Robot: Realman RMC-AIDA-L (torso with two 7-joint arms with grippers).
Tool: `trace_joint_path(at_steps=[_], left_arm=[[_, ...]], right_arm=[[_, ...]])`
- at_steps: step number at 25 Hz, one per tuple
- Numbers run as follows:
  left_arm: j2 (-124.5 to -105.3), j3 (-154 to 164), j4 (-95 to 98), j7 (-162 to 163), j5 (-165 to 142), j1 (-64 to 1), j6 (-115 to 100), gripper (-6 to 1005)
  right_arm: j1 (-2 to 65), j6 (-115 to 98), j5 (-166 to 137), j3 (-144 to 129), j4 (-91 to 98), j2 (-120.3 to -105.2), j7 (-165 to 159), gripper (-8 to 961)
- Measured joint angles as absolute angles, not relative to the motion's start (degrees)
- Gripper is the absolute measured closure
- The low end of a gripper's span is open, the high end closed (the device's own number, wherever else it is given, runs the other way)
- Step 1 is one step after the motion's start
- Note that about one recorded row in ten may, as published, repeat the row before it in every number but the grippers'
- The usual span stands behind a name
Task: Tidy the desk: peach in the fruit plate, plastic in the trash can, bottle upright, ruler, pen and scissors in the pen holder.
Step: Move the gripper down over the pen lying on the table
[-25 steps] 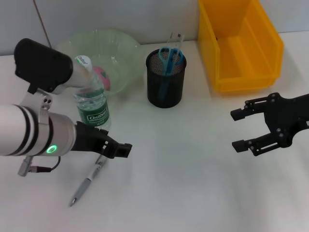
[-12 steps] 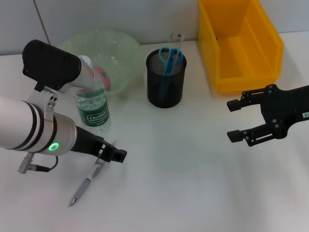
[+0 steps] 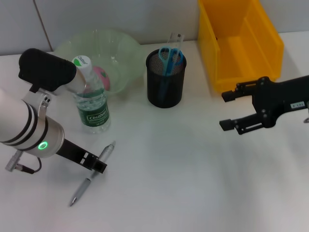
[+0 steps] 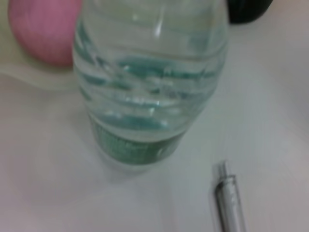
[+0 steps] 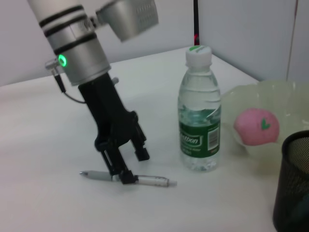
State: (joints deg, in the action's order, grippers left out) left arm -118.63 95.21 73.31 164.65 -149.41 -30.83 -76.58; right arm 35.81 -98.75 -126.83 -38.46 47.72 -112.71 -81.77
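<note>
A silver pen (image 3: 94, 171) (image 5: 145, 181) (image 4: 230, 203) lies on the white table in front of the bottle. My left gripper (image 3: 96, 164) (image 5: 134, 166) is down at the pen's middle, open, with one finger on each side of it. The water bottle (image 3: 91, 99) (image 5: 199, 121) (image 4: 149, 87) stands upright beside the green fruit plate (image 3: 118, 46) (image 5: 285, 92). The pink peach (image 3: 102, 77) (image 5: 255, 126) (image 4: 43, 29) sits in the plate. Blue scissors (image 3: 169, 57) and a clear ruler (image 3: 175, 38) stand in the black mesh pen holder (image 3: 165, 84). My right gripper (image 3: 229, 109) hovers open at the right. Plastic is in view.
The trash can, a yellow bin (image 3: 241, 58), stands at the back right, just behind my right gripper. Bottle, plate and pen holder crowd the back left. Bare white table lies between the two arms and along the front.
My left gripper has swung left and down from beside the bottle onto the pen. My right gripper has drifted left and toward the back.
</note>
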Motion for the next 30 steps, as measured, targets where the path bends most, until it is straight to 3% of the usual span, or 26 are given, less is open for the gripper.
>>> trace_joint_path(at_steps=[30], left_arm=[[-119.18,94.7,72.5,165.1,-148.2,-36.5,-80.4,304]], right_arm=[[34.3,-98.2,-125.9,-38.0,48.8,-113.66,-79.4,143]])
